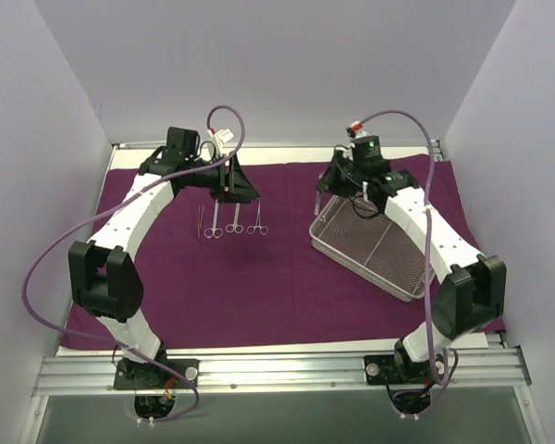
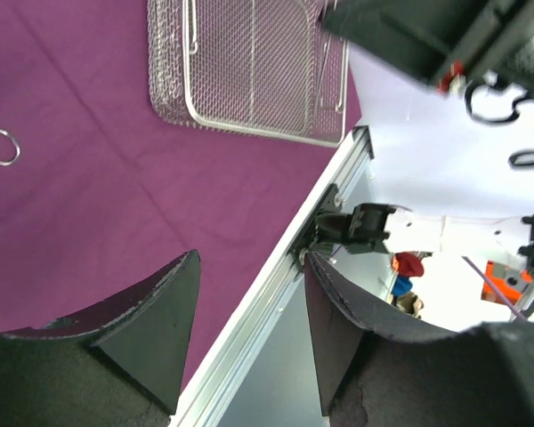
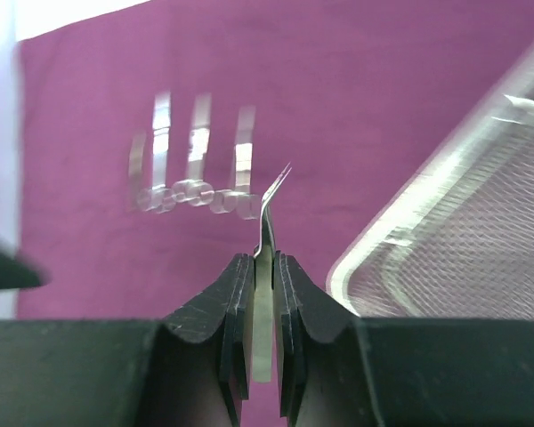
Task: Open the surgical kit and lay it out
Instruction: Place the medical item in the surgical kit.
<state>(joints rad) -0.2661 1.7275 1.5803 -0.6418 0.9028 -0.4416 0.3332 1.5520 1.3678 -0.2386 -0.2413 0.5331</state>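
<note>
The dark purple cloth [image 1: 287, 277] lies spread flat on the table. Several slim silver instruments [image 1: 229, 220] lie in a row on it at the back left, and they show blurred in the right wrist view [image 3: 196, 169]. My left gripper [image 1: 229, 190] hovers just behind that row, open and empty [image 2: 249, 258]. The wire-mesh tray [image 1: 370, 252] sits on the cloth at the right. My right gripper [image 1: 331, 181] is above the tray's back left corner and is shut [image 3: 264, 262] on bent-tip silver tweezers [image 3: 269, 218], which hang above the cloth [image 1: 316, 202].
White walls close in the left, back and right sides. A metal rail [image 1: 277, 370] runs along the near edge with both arm bases on it. The tray's rim [image 3: 409, 222] lies just right of the held tweezers. The tray [image 2: 249, 62] and one handle ring [image 2: 0, 147] show in the left wrist view.
</note>
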